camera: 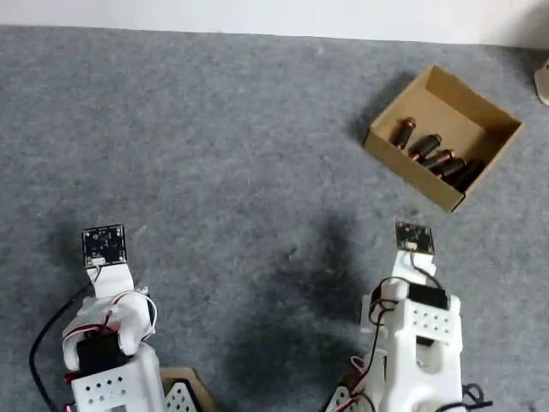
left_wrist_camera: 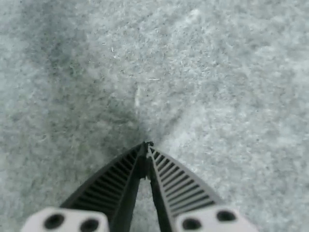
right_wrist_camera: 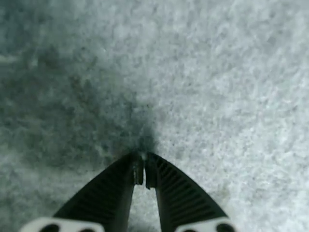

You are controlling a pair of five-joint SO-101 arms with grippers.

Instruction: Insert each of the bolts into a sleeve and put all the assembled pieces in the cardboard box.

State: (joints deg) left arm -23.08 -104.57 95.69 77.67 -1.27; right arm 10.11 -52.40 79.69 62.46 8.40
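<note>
grey carpet (camera: 214, 137) broad; cardboard box (camera: 405, 172) near far right edge

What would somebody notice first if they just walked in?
The cardboard box at the far right of the high view, with dark, copper-banded assembled pieces lying side by side inside. Then two white arms at the near edge, the left gripper and right gripper both shut over grey carpet.

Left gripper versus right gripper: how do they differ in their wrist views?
The left gripper tapers to a sharp point; the right gripper ends blunt, tips side by side. The carpet ahead of the left gripper is mostly light; ahead of the right gripper it is dark with shadow. Both are shut and empty.
</note>
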